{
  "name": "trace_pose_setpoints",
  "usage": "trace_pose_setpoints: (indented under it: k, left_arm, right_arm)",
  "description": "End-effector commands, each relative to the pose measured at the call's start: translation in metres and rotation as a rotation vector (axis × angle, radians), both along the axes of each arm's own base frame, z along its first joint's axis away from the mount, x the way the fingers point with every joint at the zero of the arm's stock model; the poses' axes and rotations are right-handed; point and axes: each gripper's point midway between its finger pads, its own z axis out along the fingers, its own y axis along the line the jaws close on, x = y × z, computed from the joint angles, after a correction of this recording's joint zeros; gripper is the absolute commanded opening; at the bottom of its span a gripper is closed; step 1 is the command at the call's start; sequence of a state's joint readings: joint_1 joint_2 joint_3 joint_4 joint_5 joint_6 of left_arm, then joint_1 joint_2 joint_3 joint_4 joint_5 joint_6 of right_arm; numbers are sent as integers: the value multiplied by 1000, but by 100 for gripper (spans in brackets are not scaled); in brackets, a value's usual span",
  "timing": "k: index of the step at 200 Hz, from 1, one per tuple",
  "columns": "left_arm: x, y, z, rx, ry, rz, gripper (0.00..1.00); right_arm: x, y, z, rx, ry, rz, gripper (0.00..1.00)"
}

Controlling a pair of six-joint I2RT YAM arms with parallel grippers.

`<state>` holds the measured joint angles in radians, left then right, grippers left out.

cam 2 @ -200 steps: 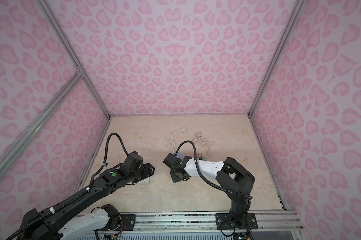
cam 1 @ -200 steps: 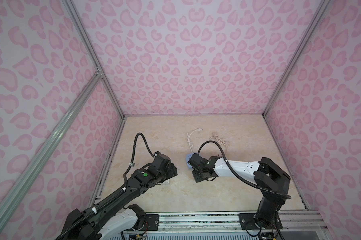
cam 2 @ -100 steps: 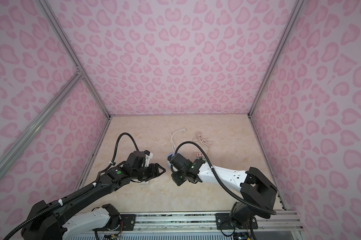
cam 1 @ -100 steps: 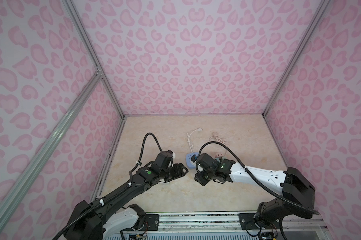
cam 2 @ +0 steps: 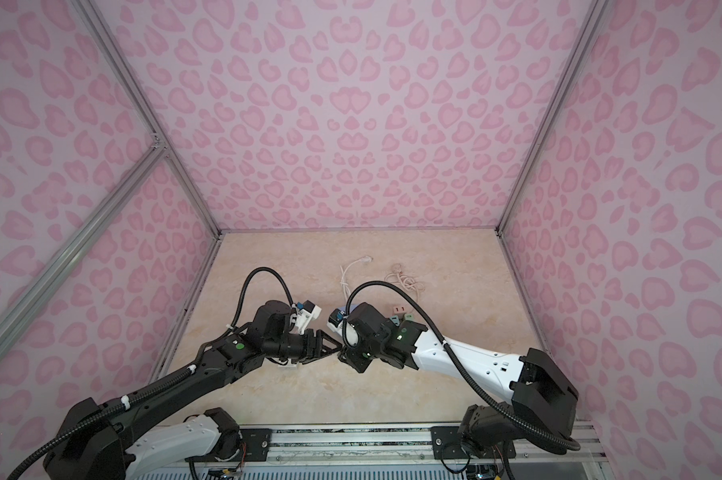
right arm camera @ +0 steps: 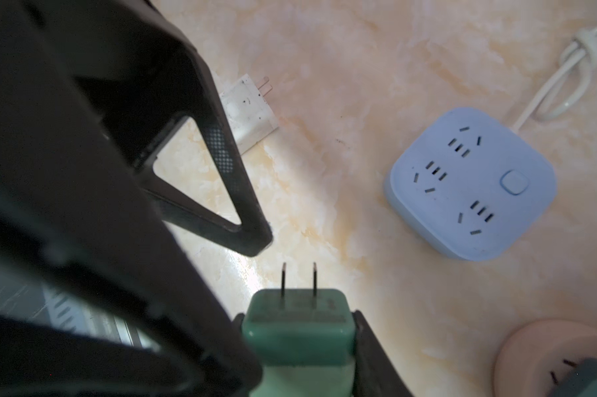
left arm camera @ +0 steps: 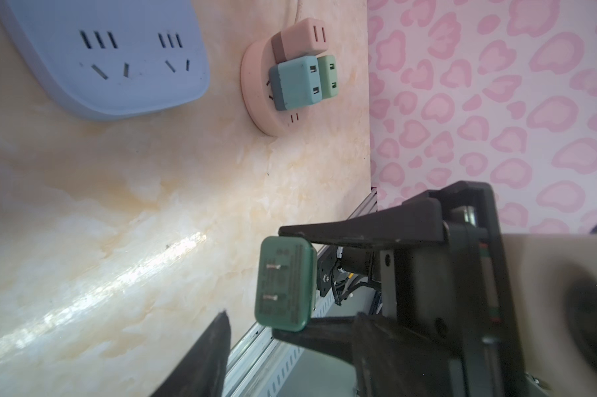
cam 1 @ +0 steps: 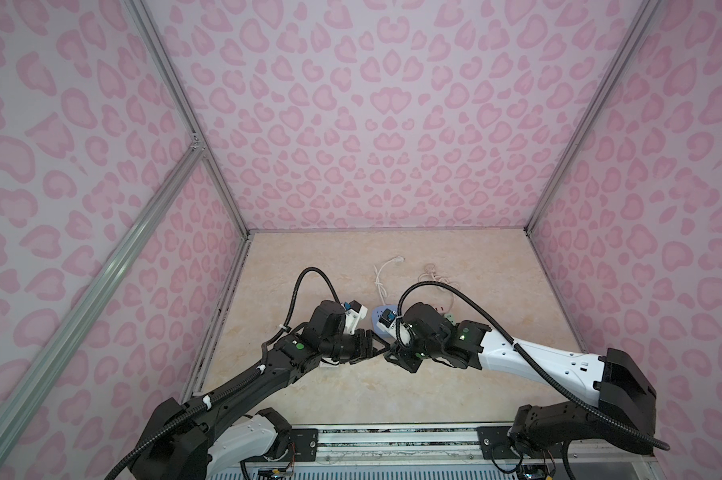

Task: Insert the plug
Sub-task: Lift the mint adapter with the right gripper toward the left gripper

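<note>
Green plug sits clamped between the two black fingers of the right gripper, its two metal prongs bare and pointing away from the wrist. It hangs above the marbled beige table, near the middle and a little toward the front edge.

In both top views the left gripper meets the right one tip to tip. Its jaws stand apart and hold nothing. The right wrist view shows one left finger close beside the plug but not touching it.

On the table just behind the grippers lies a blue power strip with empty sockets and a round button, its white cable running toward the back edge. Beside the strip is a round pink socket base with pink, teal and green cube adapters standing on it. A white charger lies flat on the table under the left arm, prongs showing.
</note>
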<state>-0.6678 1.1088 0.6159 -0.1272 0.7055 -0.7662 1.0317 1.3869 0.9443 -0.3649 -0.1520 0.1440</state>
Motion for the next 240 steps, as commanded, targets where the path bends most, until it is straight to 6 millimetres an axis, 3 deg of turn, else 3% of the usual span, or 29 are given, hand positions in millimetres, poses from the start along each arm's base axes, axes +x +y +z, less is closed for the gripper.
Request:
trace_pose_setpoints:
  k: [1,64,157,193,214,240]
  left_arm:
    - [-1,-4,7,-32,-18,-26,58]
    - [-2,-9,3,-50,15,-42,51]
    - [-5,-12,-1,-65,44,-60,37]
    - [-5,-12,-4,-59,52,-62,24]
    - [-3,-12,-4,-55,51,-51,4]
    - [2,-10,-6,-38,53,-19,3]
  right_arm:
    - [-1,6,7,27,-12,36,28]
    - [-2,14,19,52,-27,66,28]
    - [2,23,19,34,-60,75,28]
    - [5,25,19,30,-70,69,28]
    - [8,24,19,24,-79,51,33]
    - [13,24,17,22,-74,25,44]
